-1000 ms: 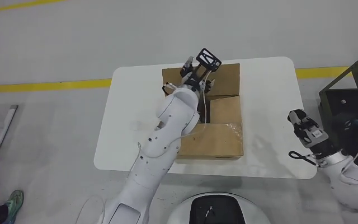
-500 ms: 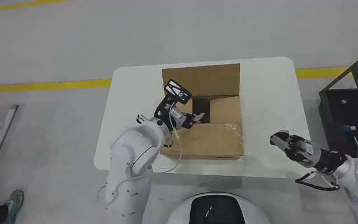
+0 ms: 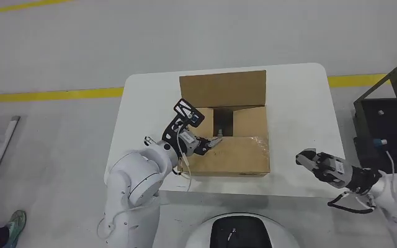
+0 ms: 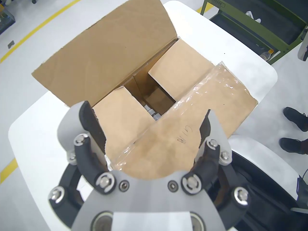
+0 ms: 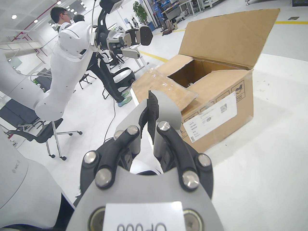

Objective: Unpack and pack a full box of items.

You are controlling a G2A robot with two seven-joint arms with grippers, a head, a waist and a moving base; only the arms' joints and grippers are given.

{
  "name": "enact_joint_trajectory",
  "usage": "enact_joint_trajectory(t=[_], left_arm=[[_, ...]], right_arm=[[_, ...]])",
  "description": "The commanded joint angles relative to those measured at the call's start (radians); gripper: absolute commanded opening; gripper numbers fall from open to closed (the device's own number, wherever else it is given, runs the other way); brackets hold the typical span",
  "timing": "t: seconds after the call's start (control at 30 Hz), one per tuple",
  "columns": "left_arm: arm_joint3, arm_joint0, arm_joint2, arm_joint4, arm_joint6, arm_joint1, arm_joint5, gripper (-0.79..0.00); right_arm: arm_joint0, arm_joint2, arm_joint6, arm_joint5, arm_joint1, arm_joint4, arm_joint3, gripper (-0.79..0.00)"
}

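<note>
A brown cardboard box [image 3: 239,158] stands in the middle of the white table [image 3: 298,93]. Its far flap [image 3: 223,90] stands up, the two side flaps lie folded in, and the taped near flap [image 4: 204,102] lies flat. Small items [image 4: 151,112] show in the dark gap between the flaps. My left gripper [image 3: 211,142] hangs open above the box's front left part, its fingers [image 4: 92,121] spread over the near flap with nothing between them. My right gripper [image 3: 304,156] is shut and empty, low over the table's front right, pointing at the box [image 5: 216,92].
A green metal rack [image 3: 375,118] stands off the table's right side. Bare tabletop lies to the left and right of the box. The table's front edge runs just under my right gripper.
My left arm has pulled back from over the far flap to the box's front left. My right gripper has turned toward the box.
</note>
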Motion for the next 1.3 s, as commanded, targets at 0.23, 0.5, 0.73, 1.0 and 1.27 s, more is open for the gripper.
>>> enact_joint_trajectory(t=[0.23,0.5,0.73,1.0,1.27], left_arm=[[0.000,0.000,0.000,0.000,0.000,0.000,0.000,0.000],[0.000,0.000,0.000,0.000,0.000,0.000,0.000,0.000],[0.000,0.000,0.000,0.000,0.000,0.000,0.000,0.000],[0.000,0.000,0.000,0.000,0.000,0.000,0.000,0.000],[0.000,0.000,0.000,0.000,0.000,0.000,0.000,0.000]], right_arm=[[0.187,-0.090,0.086,0.204,0.010,-0.120,0.002,-0.782],[0.401,-0.185,0.235,0.292,0.022,0.021,0.200,-0.785],[0.513,-0.291,0.298,0.289,0.022,0.011,0.314,-0.785],[0.577,-0.384,0.297,0.276,0.019,-0.010,0.384,-0.785],[0.583,-0.414,0.376,0.267,0.028,0.085,0.392,-0.785]])
